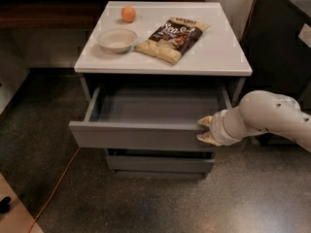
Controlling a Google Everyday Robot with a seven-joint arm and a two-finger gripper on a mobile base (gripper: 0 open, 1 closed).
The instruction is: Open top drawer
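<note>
The top drawer (141, 136) of the white-topped cabinet (214, 57) stands pulled well out, showing its shallow grey box interior with nothing in it. Its flat grey front panel faces the camera. My gripper (205, 130) is at the right end of the front panel, its tan fingertips (204, 122) at the panel's upper edge. The white arm reaches in from the right.
On the cabinet top lie an orange (128, 13), a white bowl (117, 39) and a chip bag (171, 38). The drawer just beneath stands slightly open. An orange cable (58, 188) runs over the speckled floor at left. A dark cabinet (282, 47) stands at right.
</note>
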